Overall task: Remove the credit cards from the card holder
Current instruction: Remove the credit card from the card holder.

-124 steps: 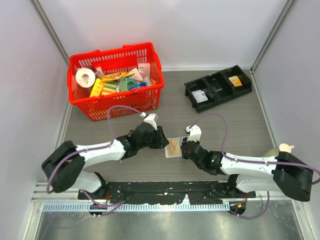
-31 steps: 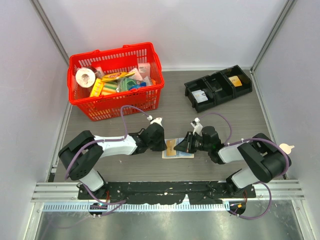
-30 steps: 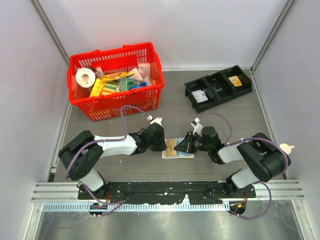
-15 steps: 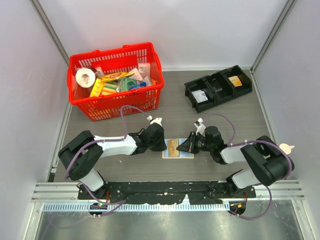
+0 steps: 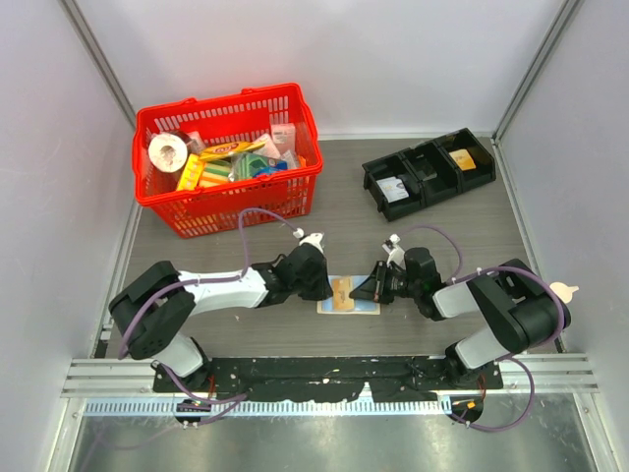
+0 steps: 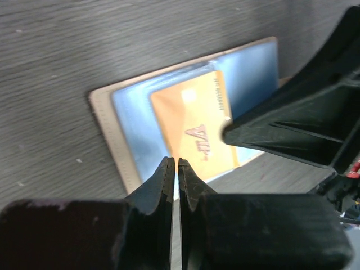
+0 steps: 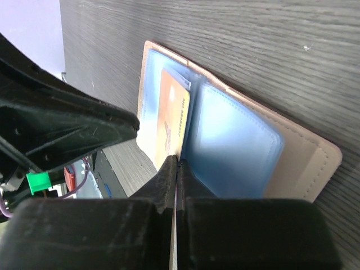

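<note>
The tan card holder (image 5: 366, 304) lies open on the table between my grippers, with its pale blue sleeves (image 6: 134, 121) facing up. A yellow-orange credit card (image 6: 194, 130) marked VIP sits in the left sleeve; it also shows in the top view (image 5: 341, 291) and the right wrist view (image 7: 172, 118). My left gripper (image 6: 173, 163) is shut, its tips on the holder's left half at the card's near edge. My right gripper (image 7: 176, 160) is shut at the card's lower corner, with a thin edge between its pads. In the top view the left gripper (image 5: 322, 287) and right gripper (image 5: 365, 291) face each other across the holder.
A red basket (image 5: 221, 101) full of groceries stands at the back left. A black three-part tray (image 5: 433, 162) with small items stands at the back right. A pale object (image 5: 560, 290) lies at the right edge by the right arm.
Over the last four seconds both grippers closed in on the open holder. In the last second the right gripper shifted slightly right. The holder and card stay nearly in place.
</note>
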